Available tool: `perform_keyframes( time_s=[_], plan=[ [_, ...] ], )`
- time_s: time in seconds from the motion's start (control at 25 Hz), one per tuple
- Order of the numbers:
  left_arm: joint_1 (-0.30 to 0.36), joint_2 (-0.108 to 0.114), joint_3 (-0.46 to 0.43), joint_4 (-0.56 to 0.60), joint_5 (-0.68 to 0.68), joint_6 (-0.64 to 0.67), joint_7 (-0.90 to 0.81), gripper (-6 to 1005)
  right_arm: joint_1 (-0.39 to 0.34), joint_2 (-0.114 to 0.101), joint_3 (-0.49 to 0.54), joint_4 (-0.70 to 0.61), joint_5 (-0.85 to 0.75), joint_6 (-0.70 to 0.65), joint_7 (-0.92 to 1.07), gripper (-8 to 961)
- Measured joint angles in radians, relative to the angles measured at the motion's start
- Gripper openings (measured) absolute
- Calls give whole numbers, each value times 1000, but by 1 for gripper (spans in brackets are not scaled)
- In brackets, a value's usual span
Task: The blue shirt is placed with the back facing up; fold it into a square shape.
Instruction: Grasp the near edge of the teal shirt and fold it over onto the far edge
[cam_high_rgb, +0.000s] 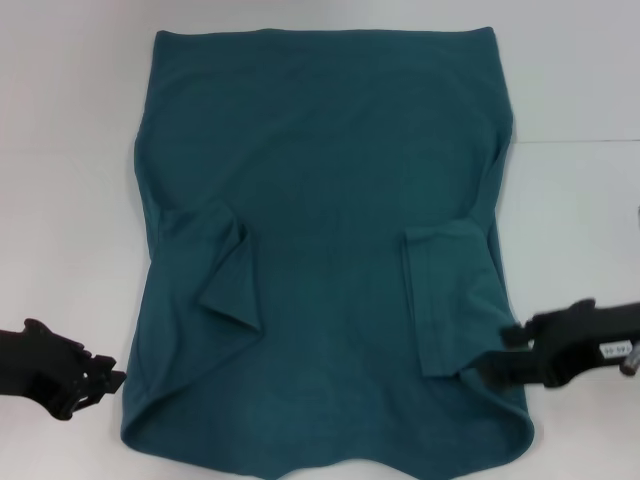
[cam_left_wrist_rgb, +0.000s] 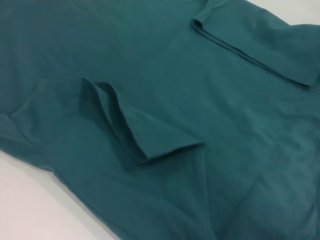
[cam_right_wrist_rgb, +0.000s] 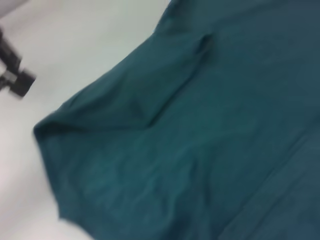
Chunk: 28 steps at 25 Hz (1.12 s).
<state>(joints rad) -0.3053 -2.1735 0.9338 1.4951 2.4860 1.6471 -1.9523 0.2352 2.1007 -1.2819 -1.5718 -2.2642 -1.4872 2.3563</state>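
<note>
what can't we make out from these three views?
- Blue shirt near hem: head view's bottom edge cuts it off.
- Shirt front: face down against the white table, hidden in all views.
- Left gripper: too dark in head view to tell open or shut; absent from its own wrist view.
- Right gripper at the shirt's edge: contact or grasp unclear; right wrist view is motion-blurred.

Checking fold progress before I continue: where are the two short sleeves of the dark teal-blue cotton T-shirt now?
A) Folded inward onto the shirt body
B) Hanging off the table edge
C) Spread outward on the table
A: both sleeves lie folded inward atop the dark teal-blue cotton T-shirt.
</note>
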Motion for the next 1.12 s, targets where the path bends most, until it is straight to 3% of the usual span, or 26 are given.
perform_keyframes(
  time_s=[0.2, 0.4, 0.84, 1.12],
  plan=[
    [2, 0, -1, -13, 1, -30, 19, 172, -7, -1, 47, -33, -3, 27, 60, 524],
    [1, -1, -1, -23, 1, -52, 28, 173, 4, -3, 83, -15, -11, 55, 85, 616],
    [-3, 0, -9, -63, -34, -78, 33, 172, 89, -5, 51, 66, -169, 66, 135, 613],
    [3, 1, -70, -57, -223, -78, 104, 169, 127, -4, 33, 112, -231, 48, 141, 612]
  ],
)
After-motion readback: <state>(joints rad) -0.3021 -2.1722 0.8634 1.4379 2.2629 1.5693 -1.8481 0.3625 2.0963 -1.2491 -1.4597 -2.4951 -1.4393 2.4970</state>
